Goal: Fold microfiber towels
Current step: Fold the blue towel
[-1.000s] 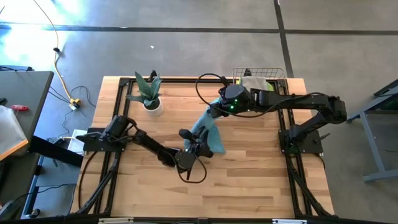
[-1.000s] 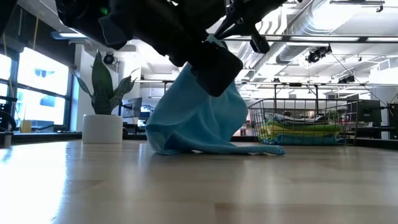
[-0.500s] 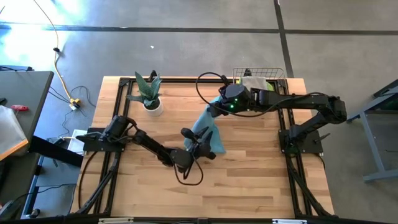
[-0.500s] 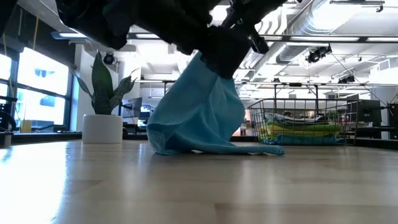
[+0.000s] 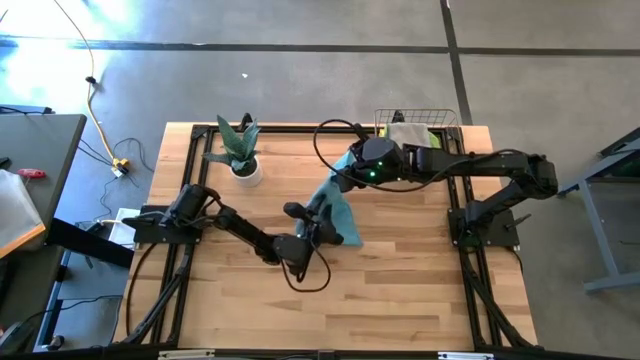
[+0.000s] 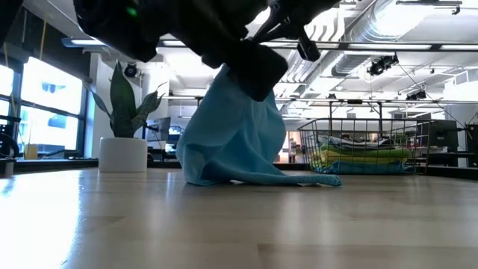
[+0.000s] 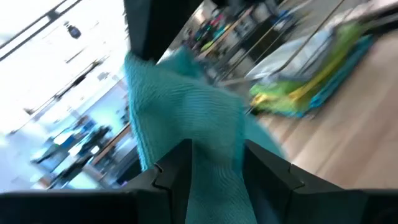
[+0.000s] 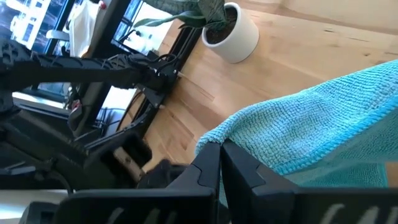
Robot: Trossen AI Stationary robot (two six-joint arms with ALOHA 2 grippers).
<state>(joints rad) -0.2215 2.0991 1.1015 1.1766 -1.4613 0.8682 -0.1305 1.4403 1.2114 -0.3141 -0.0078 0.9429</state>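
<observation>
Right gripper [image 5: 343, 175] is clamped tight on the top edge of a teal-blue microfiber towel [image 6: 235, 138], holding it up over the middle of the wooden table [image 5: 420, 280]. Left gripper [image 7: 217, 180] has its fingers set around the upper part of that same cloth, teal fabric filling the gap between them, though I can't quite tell whether they actually pinch it. Look at that towel: it hangs in a loose, tent-like drape, nubby weave, its bottom hem pooled in soft wrinkles on the boards with one corner trailing toward the wire basket [image 6: 366, 146]. Inside that basket at the far right corner sit more towels [image 6: 358, 158], stacked flat, yellow and lime green over blue. Snake plant in its white pot [image 5: 243, 160] stands far left.
</observation>
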